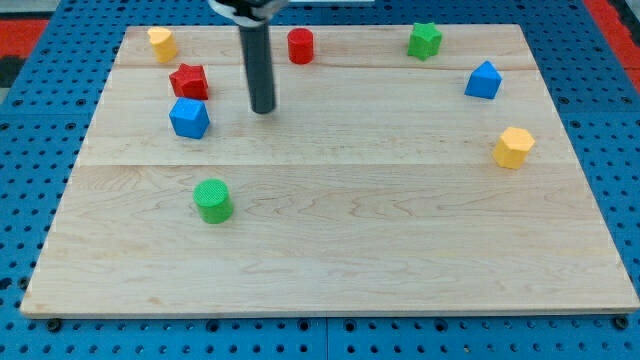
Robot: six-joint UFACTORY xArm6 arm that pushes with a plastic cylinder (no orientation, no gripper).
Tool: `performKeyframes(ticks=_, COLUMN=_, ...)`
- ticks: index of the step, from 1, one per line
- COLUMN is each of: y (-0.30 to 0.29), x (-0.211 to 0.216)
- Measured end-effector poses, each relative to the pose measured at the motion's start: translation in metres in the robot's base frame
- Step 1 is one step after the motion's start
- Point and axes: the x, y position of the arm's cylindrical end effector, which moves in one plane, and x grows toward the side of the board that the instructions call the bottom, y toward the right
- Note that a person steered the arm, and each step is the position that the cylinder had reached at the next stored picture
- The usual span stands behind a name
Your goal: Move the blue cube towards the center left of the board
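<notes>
The blue cube sits on the wooden board at the view's left, a bit above mid height. A red star-shaped block lies just above it, almost touching. My tip is to the right of the blue cube, with a clear gap between them, and at about the same height. The dark rod rises from the tip to the view's top edge.
A green cylinder lies below the blue cube. A yellow block is at the top left, a red cylinder at top centre, a green star-shaped block at top right. Another blue block and a yellow hexagonal block are at the right.
</notes>
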Motion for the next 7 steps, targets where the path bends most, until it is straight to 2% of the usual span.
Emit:
performKeyframes(ticks=1, y=-0.065, x=0.005)
performKeyframes(ticks=2, y=-0.094, x=0.008)
performKeyframes(ticks=3, y=-0.026, x=0.01)
performKeyframes(ticks=4, y=-0.028, x=0.022)
performKeyframes(ticks=6, y=-0.088, x=0.024)
performKeyframes(ticks=7, y=-0.087, x=0.024)
